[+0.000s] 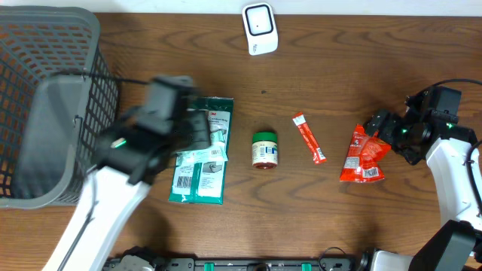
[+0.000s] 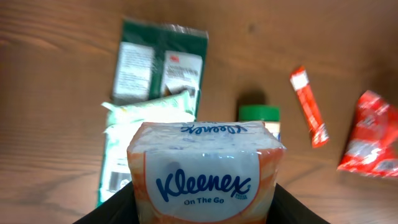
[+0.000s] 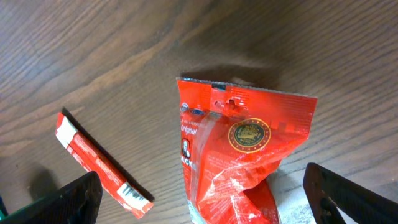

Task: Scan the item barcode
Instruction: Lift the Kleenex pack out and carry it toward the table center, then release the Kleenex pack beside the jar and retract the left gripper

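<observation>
Snugly pinched by left claw [image 2: 202, 214], Kleenex pack [image 2: 205, 142], logo [image 2: 203, 185] camera-ward; right claw [image 3: 214, 199] spread.

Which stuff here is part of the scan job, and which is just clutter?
In play: Kleenex pack, held in left claw; white scanner.
Clutter: none; also in play: green packets, green-lidded jar, red stick sachet, red pouch, grey basket.

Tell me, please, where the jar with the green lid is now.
In the overhead view the jar stands near the middle of the table, between the green packets on its left and the thin red sachet on its right.
</observation>
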